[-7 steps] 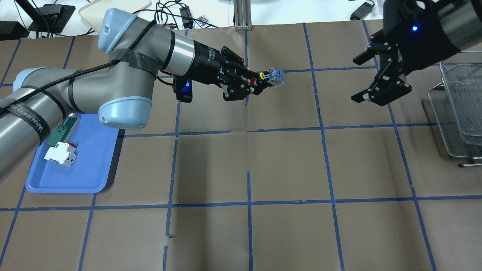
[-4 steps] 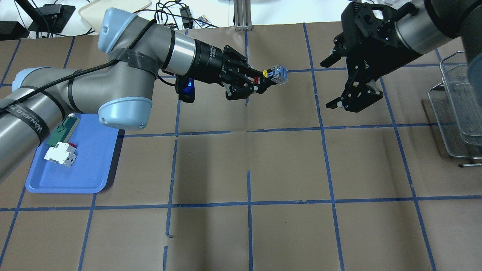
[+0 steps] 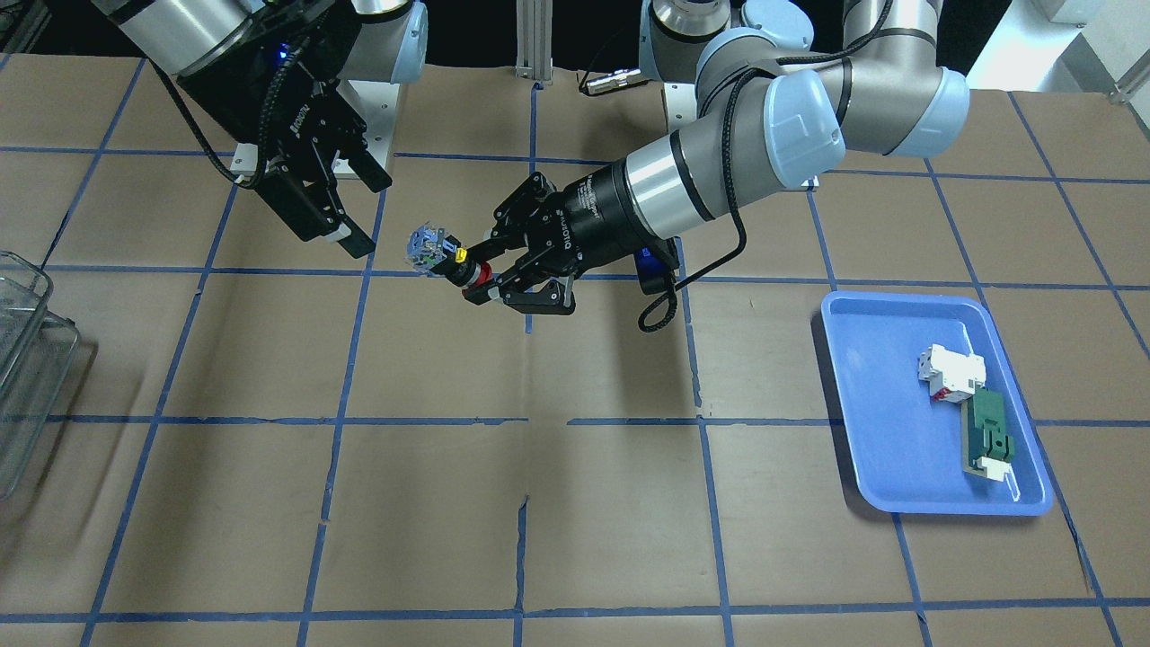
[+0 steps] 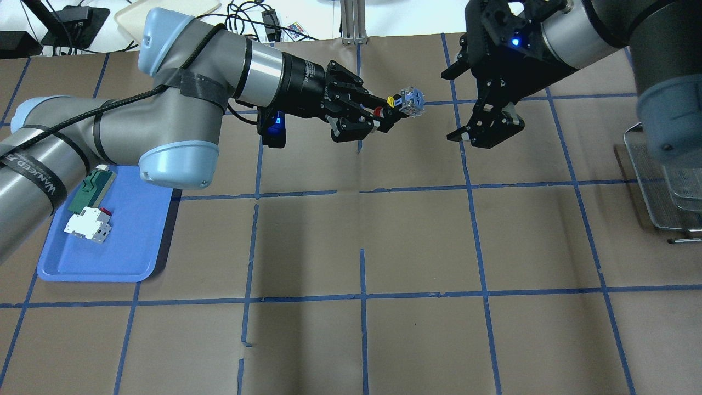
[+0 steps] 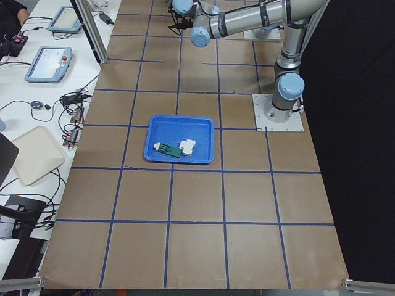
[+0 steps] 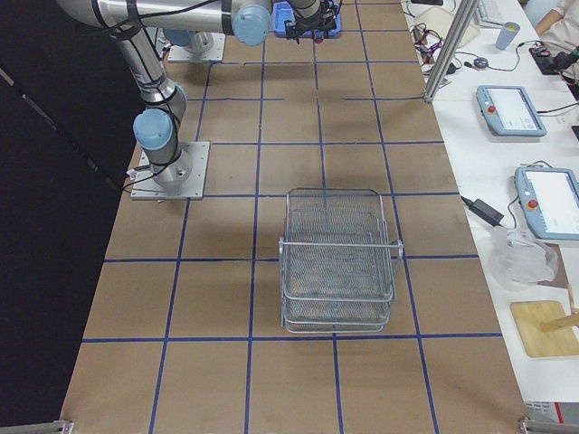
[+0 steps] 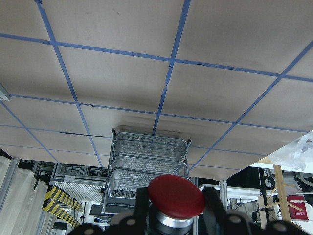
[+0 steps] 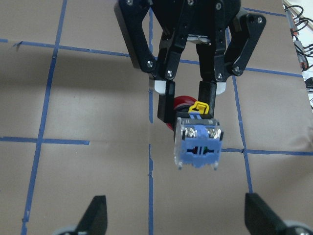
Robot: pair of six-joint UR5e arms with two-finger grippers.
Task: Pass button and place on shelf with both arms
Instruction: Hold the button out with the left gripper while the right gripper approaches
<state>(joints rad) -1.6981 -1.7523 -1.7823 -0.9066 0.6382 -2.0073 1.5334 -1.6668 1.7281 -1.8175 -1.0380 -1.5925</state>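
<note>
My left gripper (image 4: 384, 114) is shut on the button (image 4: 405, 102), gripping it at the red head, and holds it tilted downward above the table with the bluish block pointing right. It also shows in the front view (image 3: 436, 249) and the right wrist view (image 8: 197, 145). The left wrist view shows the red head (image 7: 176, 196). My right gripper (image 4: 447, 107) is open, its jaws wide, a short gap to the right of the button and facing it. The shelf (image 4: 666, 164) is a tiered wire-mesh rack at the table's right edge, also in the exterior right view (image 6: 336, 258).
A blue tray (image 4: 129, 255) at the left holds a white-and-red breaker block (image 4: 86, 226) and a flat green part (image 4: 90, 189). Brown paper with blue tape lines covers the table. Cables and boxes lie beyond the far edge.
My right gripper has moved left toward the button, still open. My left gripper has carried the button slightly right and farther from the robot.
</note>
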